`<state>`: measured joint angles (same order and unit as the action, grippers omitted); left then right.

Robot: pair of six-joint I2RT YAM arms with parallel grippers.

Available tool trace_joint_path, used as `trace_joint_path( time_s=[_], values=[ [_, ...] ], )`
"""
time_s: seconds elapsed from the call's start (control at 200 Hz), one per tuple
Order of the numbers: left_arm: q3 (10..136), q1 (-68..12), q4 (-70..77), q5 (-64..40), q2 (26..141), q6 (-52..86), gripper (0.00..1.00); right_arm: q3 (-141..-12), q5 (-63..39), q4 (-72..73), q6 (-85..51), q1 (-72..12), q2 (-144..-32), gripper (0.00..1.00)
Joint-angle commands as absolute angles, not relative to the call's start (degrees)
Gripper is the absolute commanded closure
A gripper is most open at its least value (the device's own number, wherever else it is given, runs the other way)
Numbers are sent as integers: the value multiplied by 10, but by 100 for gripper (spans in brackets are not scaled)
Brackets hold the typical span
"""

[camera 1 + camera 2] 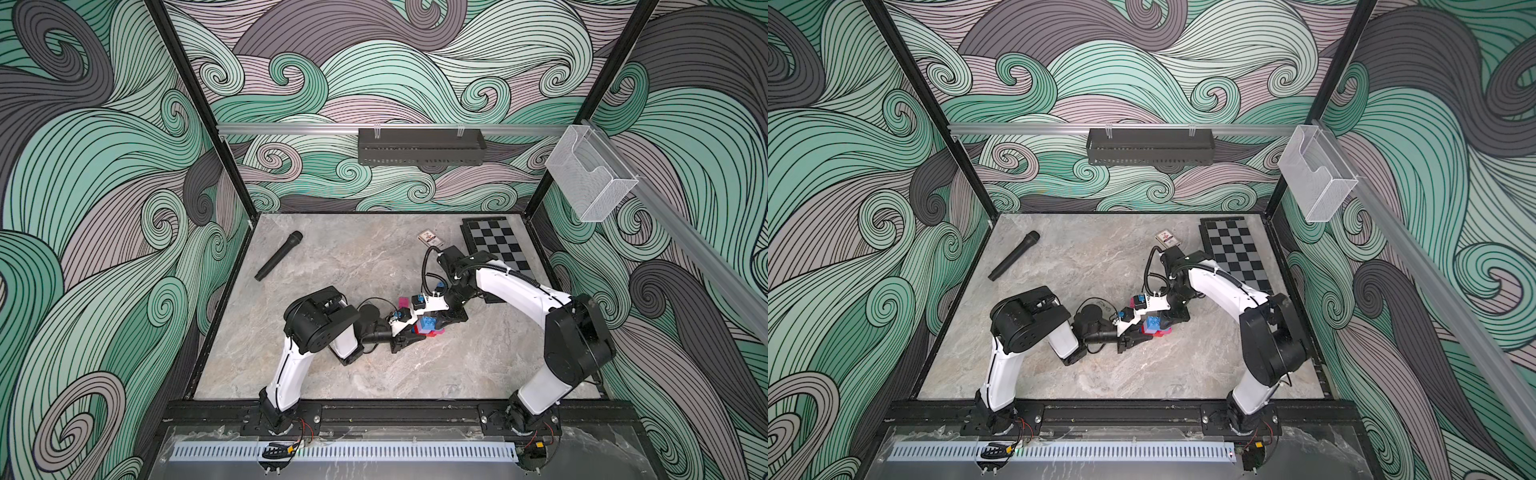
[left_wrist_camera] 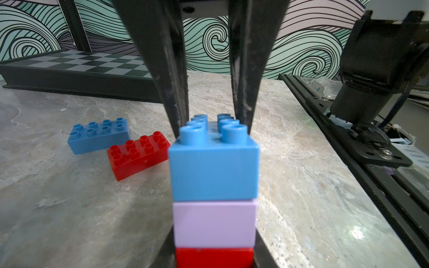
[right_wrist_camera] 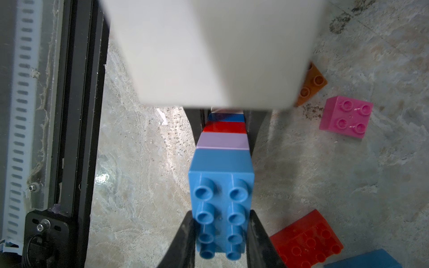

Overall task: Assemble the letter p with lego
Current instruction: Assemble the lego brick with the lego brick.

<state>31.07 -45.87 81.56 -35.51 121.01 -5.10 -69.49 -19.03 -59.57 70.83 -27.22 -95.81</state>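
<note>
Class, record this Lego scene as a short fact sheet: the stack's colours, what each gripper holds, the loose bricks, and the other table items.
stack, top down: blue brick, lilac brick, red brick, second blue brick
left gripper: shut on the stack's lower bricks
right gripper: shut on the blue brick
loose bricks: blue oblong, red oblong, pink square, orange brick (partly hidden)
other items: microphone, chessboard, card box
</note>
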Motion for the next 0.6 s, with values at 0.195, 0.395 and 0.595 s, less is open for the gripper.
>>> trace_joint_path(
  time_s=[0.195, 0.395, 0.595],
  values=[
    [316, -454, 796, -371, 1231, -13, 100, -679, -185, -604, 721, -292, -1039, 100],
    [318, -454, 797, -371, 1232, -11, 100, -693, -201, -608, 722, -303, -1049, 100],
    [319, -454, 796, -372, 1235, -11, 100, -700, -236, -601, 722, -307, -1045, 100]
  ],
)
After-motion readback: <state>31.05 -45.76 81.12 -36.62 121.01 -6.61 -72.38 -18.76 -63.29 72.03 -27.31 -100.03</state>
